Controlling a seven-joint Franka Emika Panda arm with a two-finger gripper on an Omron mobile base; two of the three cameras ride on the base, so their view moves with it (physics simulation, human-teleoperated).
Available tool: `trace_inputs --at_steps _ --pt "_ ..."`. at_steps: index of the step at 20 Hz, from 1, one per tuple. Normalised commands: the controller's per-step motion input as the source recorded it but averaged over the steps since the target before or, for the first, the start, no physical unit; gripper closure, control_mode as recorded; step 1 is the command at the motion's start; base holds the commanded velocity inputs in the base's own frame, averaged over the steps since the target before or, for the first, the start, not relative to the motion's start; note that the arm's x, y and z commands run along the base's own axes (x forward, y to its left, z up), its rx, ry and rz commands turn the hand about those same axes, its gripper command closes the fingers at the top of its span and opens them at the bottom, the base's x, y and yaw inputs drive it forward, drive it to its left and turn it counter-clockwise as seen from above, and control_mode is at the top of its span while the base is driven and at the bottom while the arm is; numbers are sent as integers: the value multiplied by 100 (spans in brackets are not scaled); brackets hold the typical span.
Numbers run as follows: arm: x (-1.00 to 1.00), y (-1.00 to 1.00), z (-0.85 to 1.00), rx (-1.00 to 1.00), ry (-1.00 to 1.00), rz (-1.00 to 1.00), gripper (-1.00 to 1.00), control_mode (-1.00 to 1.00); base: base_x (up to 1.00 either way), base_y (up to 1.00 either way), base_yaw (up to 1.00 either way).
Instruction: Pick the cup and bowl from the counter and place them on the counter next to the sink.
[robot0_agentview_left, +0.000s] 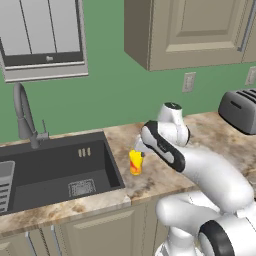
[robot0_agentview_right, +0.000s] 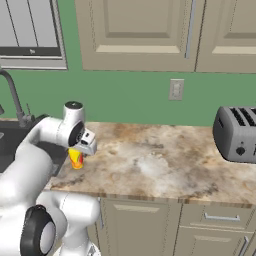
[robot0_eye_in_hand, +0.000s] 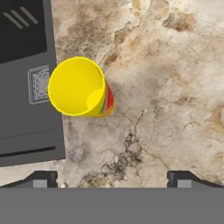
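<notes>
You have the cup (robot0_eye_in_hand: 78, 87) standing upright on the counter (robot0_eye_in_hand: 175, 87), just beside the sink (robot0_eye_in_hand: 26, 87) rim. In the hand view it sits at about eleven o'clock from the gripper (robot0_eye_in_hand: 112, 179), up and left of the gap, apart from both fingertips (robot0_eye_in_hand: 41, 179). The jaws stand fully released, spread wide with nothing between them but bare stone.

The cup is a small yellow tumbler, smooth and round-mouthed, with a red-orange band low on its side. The counter is marbled beige and brown stone with darker veins. The sink is a dark rectangular basin with a square drain grate, and a tall curved grey faucet (robot0_agentview_left: 22, 117) rises behind it.

In the left base view the cup (robot0_agentview_left: 135, 162) stands at three o'clock of the basin, near the counter's front edge, with the hand above and to the right of it. In the right base view the cup (robot0_agentview_right: 75, 158) shows below the hand. To the cup's right you have a broad stretch of open stone reaching to a grey toaster (robot0_agentview_right: 236, 132) well apart at the far end.
</notes>
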Motion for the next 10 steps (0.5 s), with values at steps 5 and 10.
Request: trace_inputs --at_steps 5,10 --pt "-48 -26 38 0 -7 2 -100 -100 0 0 0" --pt "-53 -24 37 0 -12 1 -100 -100 0 0 0"
